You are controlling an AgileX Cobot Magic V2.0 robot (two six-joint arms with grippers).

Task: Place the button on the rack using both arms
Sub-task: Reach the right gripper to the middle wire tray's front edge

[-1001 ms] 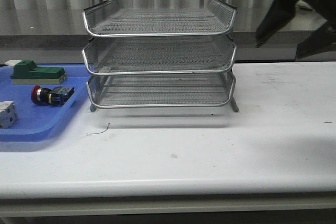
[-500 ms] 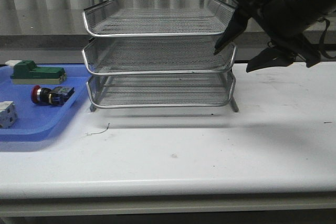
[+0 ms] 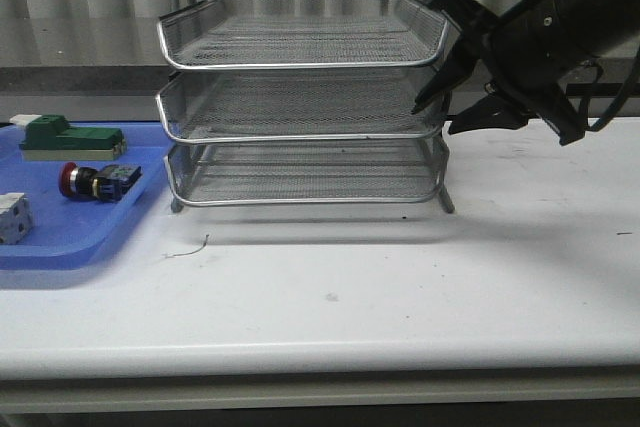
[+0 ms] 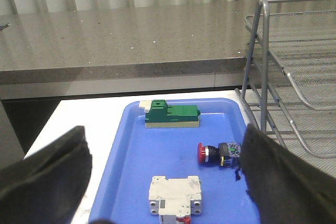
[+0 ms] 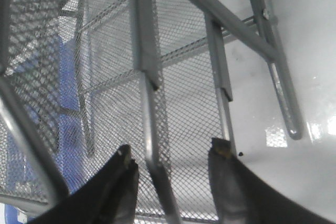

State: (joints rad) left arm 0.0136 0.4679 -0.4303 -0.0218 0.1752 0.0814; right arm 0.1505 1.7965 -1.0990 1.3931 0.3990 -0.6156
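The button (image 3: 95,180), red head with a black body, lies on its side in the blue tray (image 3: 70,237) left of the rack (image 3: 300,97). It also shows in the left wrist view (image 4: 218,153), close to one of the fingers (image 4: 278,177). My left gripper (image 4: 165,129) is open and empty above the tray; it is out of the front view. My right gripper (image 3: 433,117) is open and empty at the right side of the rack, level with the middle tier. In the right wrist view a rack rim wire (image 5: 152,145) runs between the spread jaws of that gripper (image 5: 172,150).
The tray also holds a green-and-white block (image 3: 65,137) at the back and a white cube-like part (image 3: 12,217) at the front. A grey counter (image 3: 80,47) runs behind the table. A small bit of wire (image 3: 190,247) lies in front of the rack.
My right arm has come down and to the left from the upper right corner to the right side of the rack. The button and tray have not moved.
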